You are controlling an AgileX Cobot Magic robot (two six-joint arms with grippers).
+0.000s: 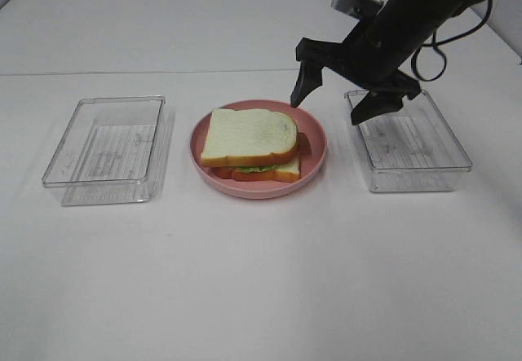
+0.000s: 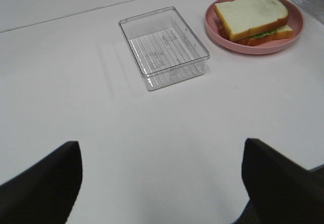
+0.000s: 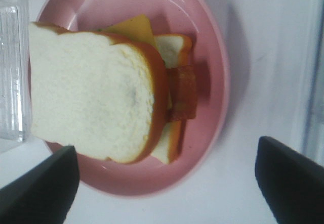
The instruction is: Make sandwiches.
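One sandwich [image 1: 249, 137] lies on the round pink plate [image 1: 320, 147] at the table's middle. Its top bread slice sits skewed over the lower slice, with green lettuce [image 1: 254, 168] at the front edge. In the right wrist view the sandwich [image 3: 91, 92] shows a yellow cheese corner [image 3: 132, 29] and a brown bacon strip [image 3: 182, 95] sticking out. My right gripper [image 1: 328, 108] hangs open above the plate's far right rim, holding nothing. My left gripper [image 2: 162, 183] is open and empty over bare table, far from the sandwich [image 2: 251, 14].
A clear plastic container [image 1: 106, 149] stands left of the plate, and another clear container [image 1: 408, 141] stands right of it, partly under the right arm. The left wrist view shows the left container [image 2: 164, 47] beside the plate [image 2: 263, 49].
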